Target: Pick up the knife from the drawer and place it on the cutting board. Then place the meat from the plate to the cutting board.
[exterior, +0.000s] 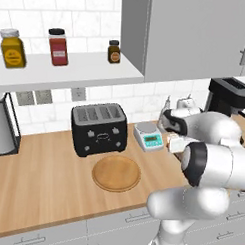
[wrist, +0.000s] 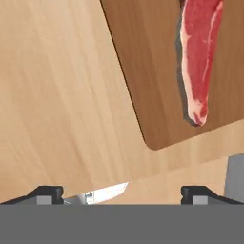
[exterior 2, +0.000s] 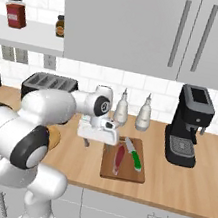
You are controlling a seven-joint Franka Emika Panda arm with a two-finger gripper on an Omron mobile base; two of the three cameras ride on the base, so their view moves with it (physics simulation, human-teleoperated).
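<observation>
Right base view: I see the cutting board [exterior 2: 124, 165] lying flat on the wooden counter [exterior 2: 188, 191], in front of two pale bottles [exterior 2: 122, 108] and just left of the black coffee machine [exterior 2: 188, 126]. The meat [exterior 2: 119, 158] lies lengthwise on the board's left half. The knife [exterior 2: 134, 155] rests beside it on the right half, green handle toward the front edge, blade pointing back; the two are close, and I cannot tell whether they touch.

Hand view: the gripper [wrist: 122, 194] hangs over bare counter just beside the board's corner, its fingertips [wrist: 45, 193] spread wide with nothing between them. The meat is apart from the tips, up on the board.

Left base view: the plate [exterior: 116, 173] sits bare in front of the black toaster [exterior: 99, 128], with a small scale [exterior: 149, 136] to the right.
</observation>
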